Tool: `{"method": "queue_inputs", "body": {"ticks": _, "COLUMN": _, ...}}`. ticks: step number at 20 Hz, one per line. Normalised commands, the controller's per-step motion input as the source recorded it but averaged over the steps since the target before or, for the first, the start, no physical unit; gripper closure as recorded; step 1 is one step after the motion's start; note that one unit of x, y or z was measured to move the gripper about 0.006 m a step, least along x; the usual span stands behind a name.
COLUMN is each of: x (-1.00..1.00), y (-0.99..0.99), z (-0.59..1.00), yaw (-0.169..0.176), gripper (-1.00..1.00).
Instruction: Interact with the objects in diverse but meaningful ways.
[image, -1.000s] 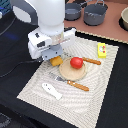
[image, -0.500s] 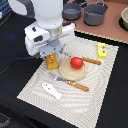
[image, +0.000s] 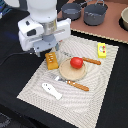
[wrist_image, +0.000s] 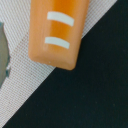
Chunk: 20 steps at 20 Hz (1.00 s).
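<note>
The orange ridged block (image: 51, 61) stands on the woven placemat (image: 95, 75), directly under my gripper (image: 50, 51). In the wrist view the orange block (wrist_image: 57, 30) fills only the upper left part of the frame at close range, lying over the mat's edge and the black table. My fingers show above it in the exterior view, wide open, so they do not hold it. The red tomato ball (image: 76, 62) rests on the round tan plate (image: 70, 74). Near the mat's far edge lies the yellow packet (image: 102, 49). The white fish piece (image: 51, 90) lies at the mat's near corner.
Wooden-handled cutlery lies by the plate: one piece (image: 91, 61) behind it, one (image: 77, 86) in front. Two grey pots (image: 72, 11) (image: 95, 14) stand at the back, with a bowl (image: 125, 17) at the exterior view's right edge.
The arm and the orange block have shifted slightly toward the exterior view's left, away from the plate. The other toys have not moved.
</note>
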Motion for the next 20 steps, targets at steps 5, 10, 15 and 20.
{"method": "queue_inputs", "body": {"ticks": 5, "x": 0.1, "y": -0.84, "z": 0.73, "yaw": 0.0, "gripper": -1.0}}
{"method": "queue_inputs", "body": {"ticks": 10, "x": 0.18, "y": -0.84, "z": 0.44, "yaw": 0.0, "gripper": -1.0}}
{"method": "queue_inputs", "body": {"ticks": 15, "x": 0.29, "y": -0.67, "z": 0.1, "yaw": 0.078, "gripper": -1.0}}
{"method": "queue_inputs", "body": {"ticks": 20, "x": 0.33, "y": -0.64, "z": 0.0, "yaw": 0.099, "gripper": -1.0}}
